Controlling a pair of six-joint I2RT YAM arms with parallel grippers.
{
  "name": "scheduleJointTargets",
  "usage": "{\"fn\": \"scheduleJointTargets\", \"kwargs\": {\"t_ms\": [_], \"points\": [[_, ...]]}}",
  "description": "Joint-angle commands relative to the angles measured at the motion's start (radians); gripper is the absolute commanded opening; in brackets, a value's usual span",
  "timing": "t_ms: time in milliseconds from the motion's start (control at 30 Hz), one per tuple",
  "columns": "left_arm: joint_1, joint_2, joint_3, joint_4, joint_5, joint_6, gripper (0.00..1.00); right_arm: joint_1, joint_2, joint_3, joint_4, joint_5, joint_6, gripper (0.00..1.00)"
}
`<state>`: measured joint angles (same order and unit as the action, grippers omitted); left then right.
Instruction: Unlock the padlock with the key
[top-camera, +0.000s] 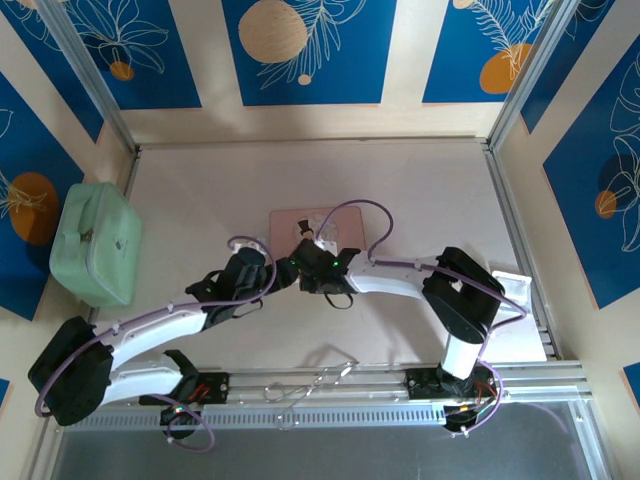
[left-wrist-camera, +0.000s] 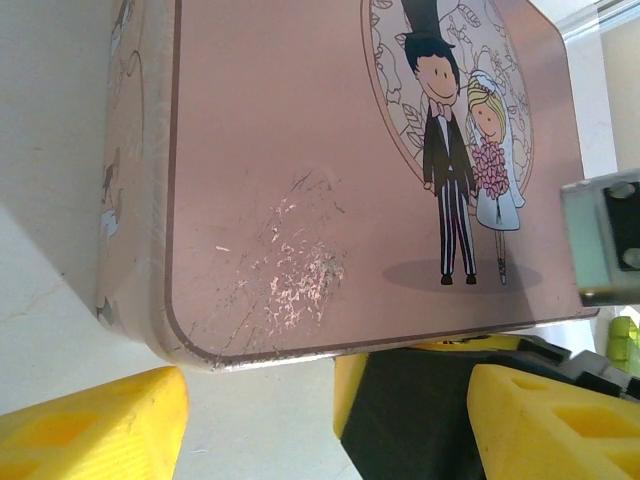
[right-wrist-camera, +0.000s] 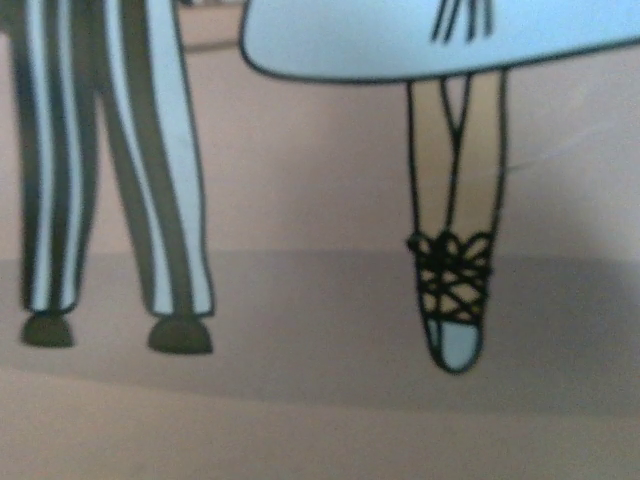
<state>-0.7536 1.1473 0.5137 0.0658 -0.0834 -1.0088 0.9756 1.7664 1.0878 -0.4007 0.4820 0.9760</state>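
The pink picture tin (top-camera: 318, 228) lies flat in the middle of the table, its lid showing a drawn bride and groom (left-wrist-camera: 455, 150). My left gripper (top-camera: 272, 278) sits at the tin's near-left edge, open, its yellow fingertips (left-wrist-camera: 95, 425) spread wide just short of the tin's scratched corner (left-wrist-camera: 200, 350). My right gripper (top-camera: 302, 262) hovers low over the tin's near edge, its camera pressed close to the lid picture (right-wrist-camera: 455, 300); its jaws are hidden. A yellow and black finger (left-wrist-camera: 420, 400) lies between my left fingers. The padlock and the key are hidden.
A pale green case (top-camera: 95, 243) lies at the left wall. A white sheet (top-camera: 515, 288) sits at the right edge. Thin metal wire loops (top-camera: 318, 380) rest on the front rail between the arm bases. Bare table lies behind the tin.
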Motion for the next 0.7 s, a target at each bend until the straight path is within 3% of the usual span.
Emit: {"fn": "scheduleJointTargets", "kwargs": {"t_ms": [0, 200, 667], "points": [[0.013, -0.021, 0.017, -0.018, -0.016, 0.031, 0.74, -0.010, 0.024, 0.038, -0.052, 0.004, 0.005, 0.44], [0.013, -0.030, 0.010, -0.024, -0.013, 0.029, 0.74, -0.012, 0.022, 0.037, -0.056, 0.009, 0.013, 0.44], [0.018, -0.065, -0.017, -0.033, -0.010, 0.034, 0.74, -0.021, 0.031, 0.049, -0.073, -0.008, 0.016, 0.31]]}}
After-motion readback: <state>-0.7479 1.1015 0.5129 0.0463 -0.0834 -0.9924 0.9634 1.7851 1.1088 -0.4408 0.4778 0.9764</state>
